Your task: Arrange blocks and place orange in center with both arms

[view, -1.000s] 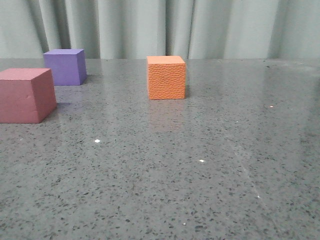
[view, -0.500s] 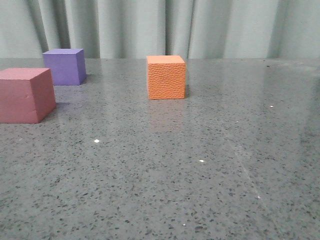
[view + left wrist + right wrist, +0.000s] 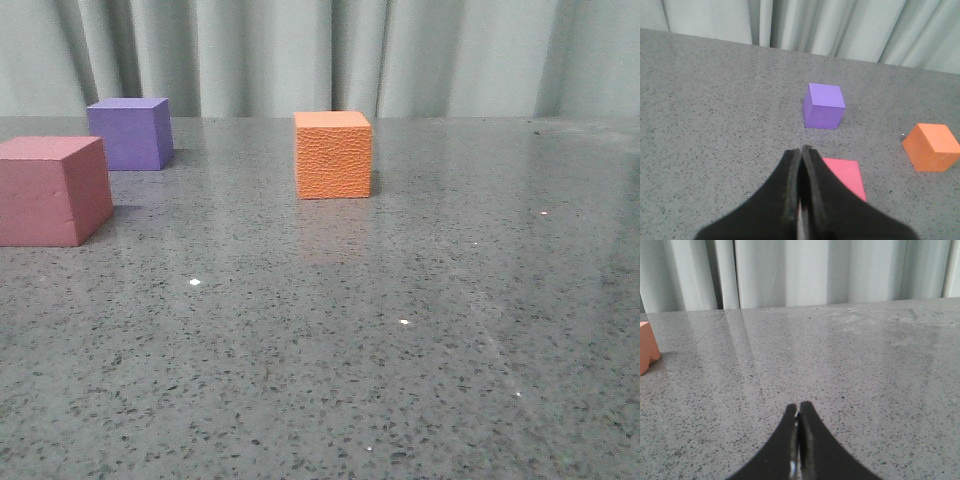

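The orange cube (image 3: 333,155) stands near the table's middle, toward the back. The purple cube (image 3: 129,133) is at the back left, and the pinkish-red cube (image 3: 52,191) sits nearer, at the far left edge. Neither gripper shows in the front view. In the left wrist view my left gripper (image 3: 801,150) is shut and empty, above the table, with the pinkish-red cube (image 3: 847,176) partly hidden behind its fingers, the purple cube (image 3: 824,106) beyond and the orange cube (image 3: 931,147) off to one side. My right gripper (image 3: 798,406) is shut and empty over bare table; a corner of the orange cube (image 3: 647,347) shows at the frame edge.
The table is a speckled grey stone surface (image 3: 400,330). A pale pleated curtain (image 3: 320,55) hangs behind its back edge.
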